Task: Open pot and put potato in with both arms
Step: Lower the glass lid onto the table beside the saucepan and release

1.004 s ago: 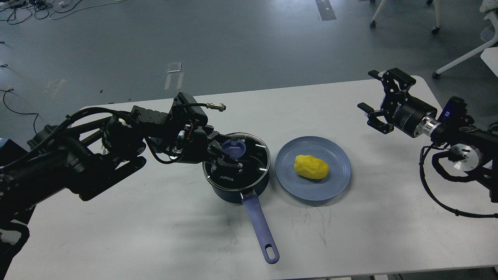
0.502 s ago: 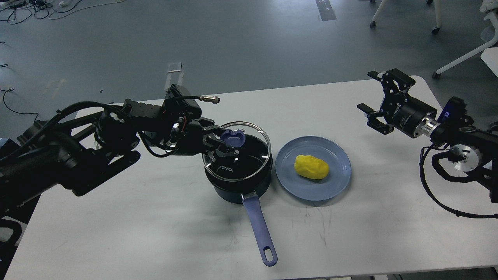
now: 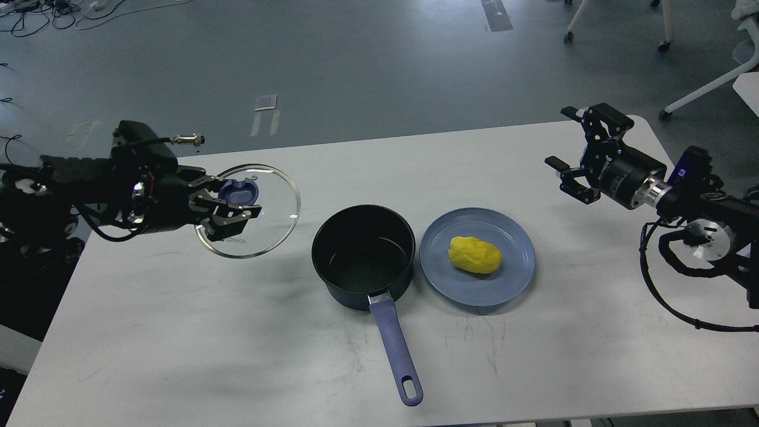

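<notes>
The pot [image 3: 363, 256] stands uncovered near the middle of the white table [image 3: 178, 332], its dark inside bare and its purple handle [image 3: 395, 347] pointing toward the near edge. Well to the left of the pot, the left gripper [image 3: 228, 204] pinches the purple knob [image 3: 238, 191] of the glass lid [image 3: 248, 211], holding the lid tilted and clear of the tabletop. The fingers partly cover the knob, and the lettering on the glass is too faint to read. Most of the left arm is cut off at the picture's edge and merges into dark shadow.

Just right of the pot, close beside it, lies the blue plate [image 3: 504, 284] with the yellow potato [image 3: 474, 254] on it. Far to the right of the pot, the right gripper [image 3: 570, 149] hangs above the table's far right part, fingers spread wide and holding nothing.
</notes>
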